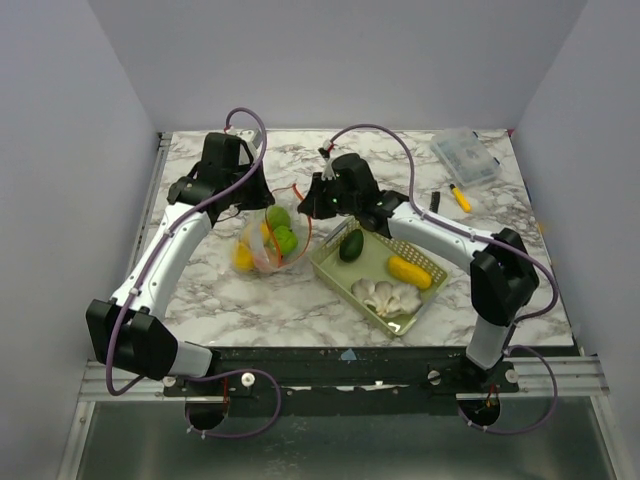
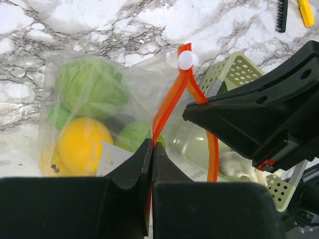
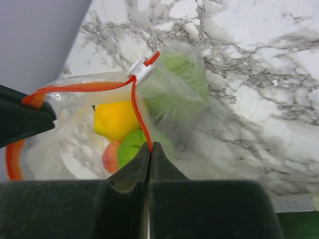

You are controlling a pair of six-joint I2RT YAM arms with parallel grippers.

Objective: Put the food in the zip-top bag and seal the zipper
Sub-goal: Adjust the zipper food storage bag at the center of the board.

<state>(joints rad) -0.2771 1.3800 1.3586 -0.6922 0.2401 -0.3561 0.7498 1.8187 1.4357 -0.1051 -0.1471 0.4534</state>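
Observation:
The clear zip-top bag (image 1: 265, 245) lies on the table between my grippers and holds green, yellow and red food (image 2: 82, 144). Its orange-red zipper (image 2: 187, 87) stands up in a loop with a white slider (image 2: 185, 60) at the top. My left gripper (image 2: 152, 145) is shut on one side of the zipper strip; in the top view it (image 1: 260, 203) is just behind the bag. My right gripper (image 3: 150, 145) is shut on the other side of the strip, below the slider (image 3: 141, 69); in the top view it (image 1: 312, 207) is at the bag's right.
A pale green mesh basket (image 1: 330, 268) right of the bag holds a dark avocado (image 1: 351, 244), a yellow piece (image 1: 415, 271) and a white piece (image 1: 385, 296). A clear lidded box (image 1: 465, 155) and a yellow marker (image 1: 459, 197) lie at the back right.

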